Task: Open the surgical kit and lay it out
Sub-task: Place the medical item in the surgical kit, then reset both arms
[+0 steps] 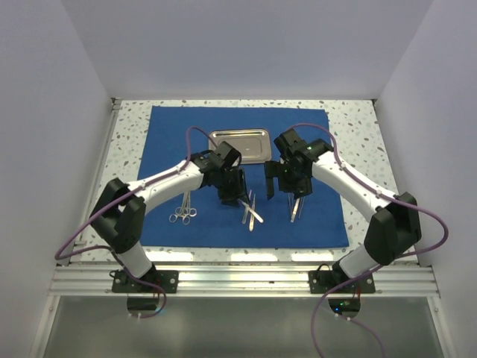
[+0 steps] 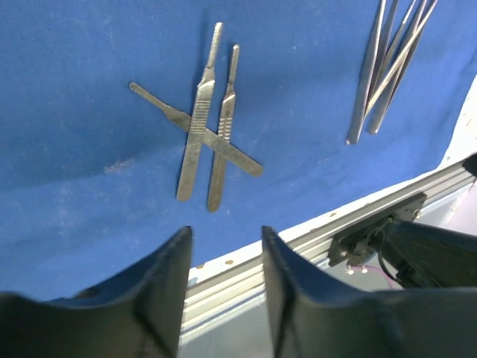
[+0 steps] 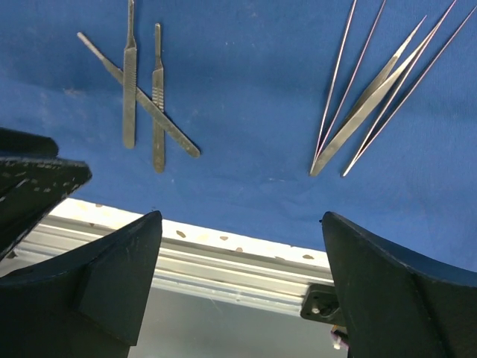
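The royal-blue cloth (image 1: 168, 149) lies spread flat on the table. A shiny steel tray (image 1: 238, 144) sits on its far middle. Scissors and forceps (image 1: 184, 211) lie at the near left. Three crossed scalpel-like handles (image 1: 250, 211) lie in the middle. Thin tweezers (image 1: 296, 207) lie to the right. My left gripper (image 1: 232, 195) hovers open and empty, just beyond the handles (image 2: 197, 127). My right gripper (image 1: 282, 185) hovers wide open and empty, between the handles (image 3: 129, 89) and the tweezers (image 3: 359, 112).
The speckled table top (image 1: 358, 130) shows around the cloth. An aluminium rail (image 1: 238, 280) runs along the near edge and also shows in both wrist views (image 2: 335, 216) (image 3: 223, 261). White walls (image 1: 45, 112) close in the left, right and far sides.
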